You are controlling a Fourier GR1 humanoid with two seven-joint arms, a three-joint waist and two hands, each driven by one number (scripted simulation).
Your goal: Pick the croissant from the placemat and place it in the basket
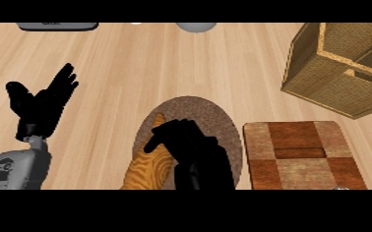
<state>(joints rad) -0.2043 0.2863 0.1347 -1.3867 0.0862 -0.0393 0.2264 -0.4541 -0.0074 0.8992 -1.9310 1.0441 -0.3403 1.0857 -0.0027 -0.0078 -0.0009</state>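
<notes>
Right hand (190,145) hangs low over the round placemat (218,113), fingers curled downward; whether they grasp anything cannot be told. Just left of and under it lies the croissant (149,169), partly hidden. Well off to its upper right stands the basket (327,73). Left hand (42,103) rests open, fingers up.

bare counter (189,64) toward basket (330,71)
</notes>
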